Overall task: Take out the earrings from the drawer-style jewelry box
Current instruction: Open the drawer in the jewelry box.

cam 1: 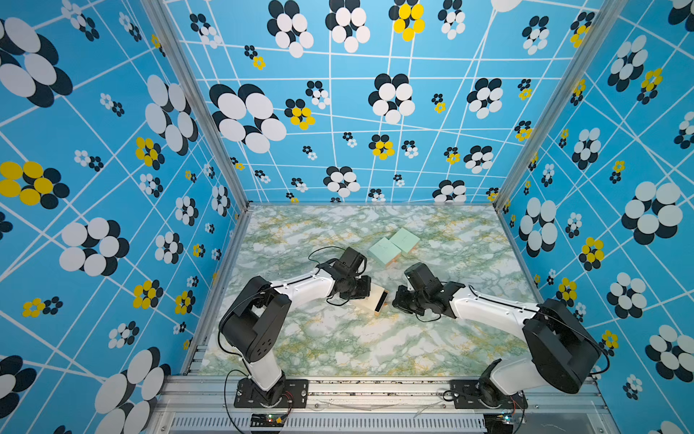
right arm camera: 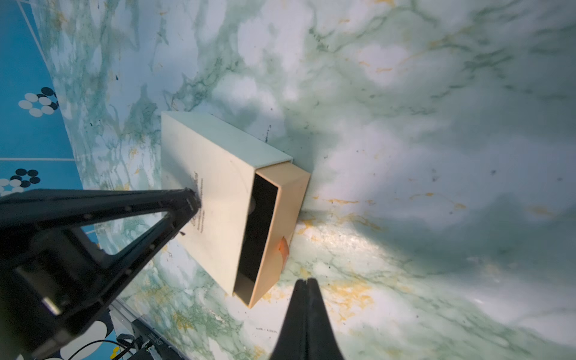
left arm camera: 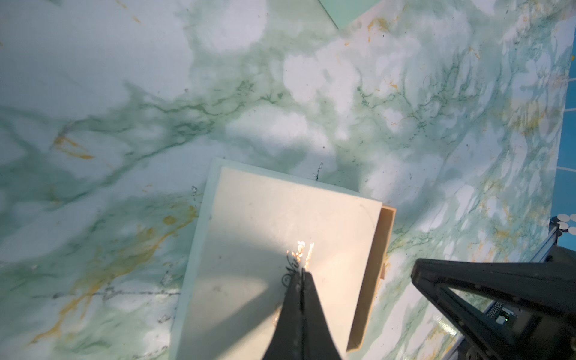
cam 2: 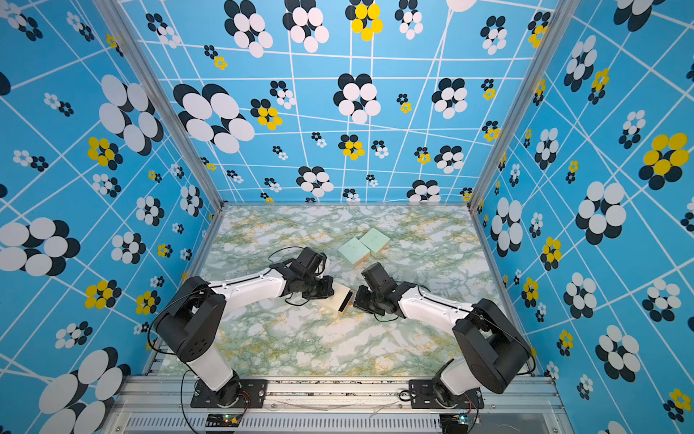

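While the left tool touches the box, its drawer protrudes.

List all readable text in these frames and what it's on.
Script logo on the box top, half under the left gripper: seems to start "Vi", rest hidden.
Small print on the box top: too blurred to read.
Sticker on the right gripper: a row of characters, too small to read for certain.
Nothing else legible.
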Action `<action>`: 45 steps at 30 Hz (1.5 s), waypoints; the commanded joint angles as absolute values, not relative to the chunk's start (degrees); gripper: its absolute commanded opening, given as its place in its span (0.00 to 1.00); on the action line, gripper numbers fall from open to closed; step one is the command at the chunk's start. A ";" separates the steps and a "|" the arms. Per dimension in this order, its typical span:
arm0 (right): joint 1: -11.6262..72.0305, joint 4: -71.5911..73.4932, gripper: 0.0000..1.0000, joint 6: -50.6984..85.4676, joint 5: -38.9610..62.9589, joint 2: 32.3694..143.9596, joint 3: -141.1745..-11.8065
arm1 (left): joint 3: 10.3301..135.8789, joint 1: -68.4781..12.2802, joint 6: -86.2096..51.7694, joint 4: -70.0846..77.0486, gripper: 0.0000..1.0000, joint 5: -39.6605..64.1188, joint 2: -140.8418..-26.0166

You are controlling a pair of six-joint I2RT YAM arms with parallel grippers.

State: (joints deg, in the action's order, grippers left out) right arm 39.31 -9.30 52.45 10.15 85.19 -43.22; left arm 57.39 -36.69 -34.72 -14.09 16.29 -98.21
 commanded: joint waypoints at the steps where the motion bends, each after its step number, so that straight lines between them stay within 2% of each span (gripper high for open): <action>1: 39.55 -7.27 0.11 51.76 12.38 86.24 -43.01 | 55.22 -35.85 -33.80 -18.28 0.00 13.60 -101.27; 27: 39.56 -3.08 0.20 53.29 14.49 89.32 -43.50 | 55.51 -35.86 -33.59 -18.62 0.00 13.54 -101.17; 45: 39.59 -0.92 0.18 53.90 14.95 91.93 -43.27 | 55.49 -35.86 -33.48 -18.20 0.00 13.71 -101.44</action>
State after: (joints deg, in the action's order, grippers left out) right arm 39.35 -2.33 53.28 14.28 91.11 -43.22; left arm 57.39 -36.69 -34.68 -13.98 16.32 -98.21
